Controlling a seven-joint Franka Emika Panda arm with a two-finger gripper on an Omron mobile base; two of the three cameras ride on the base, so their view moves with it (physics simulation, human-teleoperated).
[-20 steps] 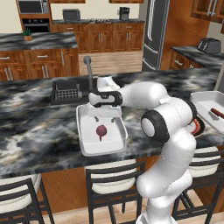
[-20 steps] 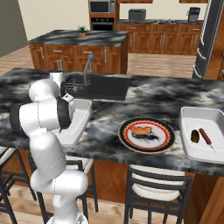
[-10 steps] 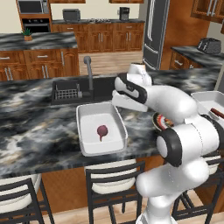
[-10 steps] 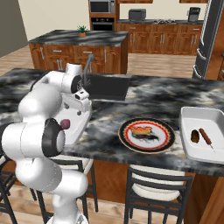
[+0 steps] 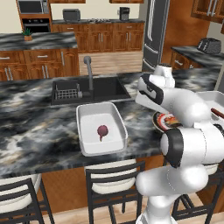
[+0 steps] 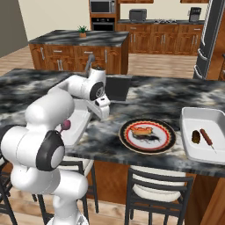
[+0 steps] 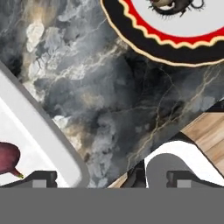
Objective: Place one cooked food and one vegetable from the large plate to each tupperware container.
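So the bench (image 6: 184, 94) is a glossy black-and-grey marbled slab, veined with white and a bit of tan, and a dark sink basin (image 5: 92, 89) is set into it toward the far edge.

Two white tubs can be seen on it, both plain, shallow, rectangular with rounded corners and flared rims. In the left tupperware container (image 5: 100, 127), near the front edge of the bench, a small dark-red round vegetable (image 5: 102, 131) with a thin tail is lying on the white floor. In the right tupperware container (image 6: 190, 137), at the right end of the bench, a dark brown lump (image 6: 196, 137) and a skewered sausage-looking thing (image 6: 206, 137) are lying side by side.

Between the tubs, the large plate (image 6: 147, 135) is found: round, dark rim, scalloped red-orange band, white centre. An orange-tan piece of food (image 6: 141, 130) and something dark and stringy (image 6: 149, 137) are left on it.

The pincer (image 7: 110, 176) is held over bare bench between the left tub's rim and the plate, just off the front edge. Its tips are spread wide and nothing is gripped or touched by them.
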